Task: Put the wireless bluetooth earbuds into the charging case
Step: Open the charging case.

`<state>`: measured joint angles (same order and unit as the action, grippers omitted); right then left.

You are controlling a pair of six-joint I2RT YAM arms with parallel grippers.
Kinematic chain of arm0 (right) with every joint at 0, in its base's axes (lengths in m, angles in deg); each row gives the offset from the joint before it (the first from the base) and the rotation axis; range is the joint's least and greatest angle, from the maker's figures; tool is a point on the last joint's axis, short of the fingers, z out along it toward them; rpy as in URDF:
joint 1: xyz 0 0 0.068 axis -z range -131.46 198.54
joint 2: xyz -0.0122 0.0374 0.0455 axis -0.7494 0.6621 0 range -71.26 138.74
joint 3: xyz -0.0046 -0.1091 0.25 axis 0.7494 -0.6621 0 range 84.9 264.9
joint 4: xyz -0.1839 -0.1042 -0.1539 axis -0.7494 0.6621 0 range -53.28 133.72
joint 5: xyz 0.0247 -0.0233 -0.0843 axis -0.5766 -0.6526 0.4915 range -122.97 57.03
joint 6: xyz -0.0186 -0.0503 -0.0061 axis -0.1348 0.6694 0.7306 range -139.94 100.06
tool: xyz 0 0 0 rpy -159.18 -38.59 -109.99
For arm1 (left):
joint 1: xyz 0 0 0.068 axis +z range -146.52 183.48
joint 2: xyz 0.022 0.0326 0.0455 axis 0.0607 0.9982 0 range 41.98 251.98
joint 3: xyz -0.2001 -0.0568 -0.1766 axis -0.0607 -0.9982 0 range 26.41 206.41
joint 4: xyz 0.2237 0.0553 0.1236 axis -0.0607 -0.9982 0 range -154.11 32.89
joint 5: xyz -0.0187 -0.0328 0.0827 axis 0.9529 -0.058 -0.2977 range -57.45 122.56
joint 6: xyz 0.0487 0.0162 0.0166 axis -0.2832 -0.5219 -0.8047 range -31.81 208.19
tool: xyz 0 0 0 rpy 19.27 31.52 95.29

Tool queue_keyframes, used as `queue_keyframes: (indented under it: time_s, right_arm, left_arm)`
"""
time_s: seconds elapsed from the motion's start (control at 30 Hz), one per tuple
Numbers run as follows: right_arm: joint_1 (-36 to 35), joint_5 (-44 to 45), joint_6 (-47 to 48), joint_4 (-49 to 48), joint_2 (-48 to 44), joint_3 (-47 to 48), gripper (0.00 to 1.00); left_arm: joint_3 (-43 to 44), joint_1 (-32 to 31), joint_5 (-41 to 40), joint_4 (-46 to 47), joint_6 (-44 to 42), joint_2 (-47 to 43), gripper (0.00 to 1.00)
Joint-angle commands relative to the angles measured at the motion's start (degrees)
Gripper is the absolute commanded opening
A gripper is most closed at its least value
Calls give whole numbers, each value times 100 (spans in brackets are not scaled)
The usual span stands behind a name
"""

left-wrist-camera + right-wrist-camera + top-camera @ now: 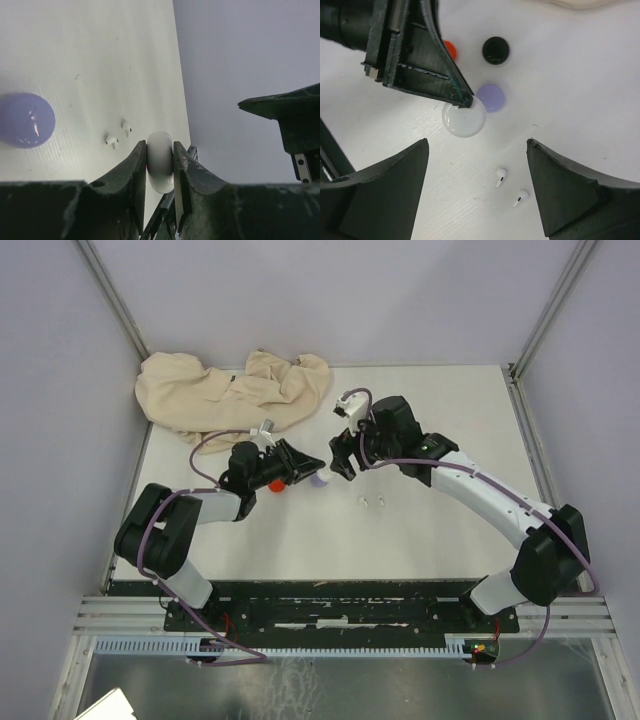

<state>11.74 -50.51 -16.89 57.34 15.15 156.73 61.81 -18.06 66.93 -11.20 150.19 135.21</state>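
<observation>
Earbuds — two white ones — lie close together but apart on the table, near the white round case. The left gripper is clamped on that case, with the purple case just beside it. The right gripper hangs by the white case — jaws wide apart, holding nothing.

site: robot lab test cell | evidence: white desk boxed in by grey panel walls on aluminium posts | 6 o'clock: left arm and right arm bolted to slotted rail
</observation>
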Motion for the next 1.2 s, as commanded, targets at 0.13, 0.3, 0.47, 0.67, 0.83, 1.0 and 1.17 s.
queue_keyframes:
  time_s: [0.13,0.3,0.47,0.67,0.83,1.0,1.17]
  right_arm:
    - [59,1888,-1122,-331,-108,134,87]
    - [57,1950,-1428,-343,184,275,88]
    - [58,1870,-1487,-311,481,442,89]
    - [58,1807,-1530,-402,703,537,89]
    - [57,1738,-1553,-410,812,602,89]
    - [58,1727,-1578,-422,973,599,90]
    - [58,1729,-1620,-497,1102,603,90]
  left_arm:
    - [-165,8,-1648,604,754,-250,3]
    - [-306,-105,-1997,1044,969,-310,3]
    - [-315,-246,-2015,1364,1040,-265,3]
    - [-268,-356,-1949,1415,1060,-240,3]
    - [-305,-367,-1951,1402,1056,-274,3]
    - [-264,-373,-1935,1421,1105,-306,3]
    - [-235,-376,-1934,1447,1208,-363,3]
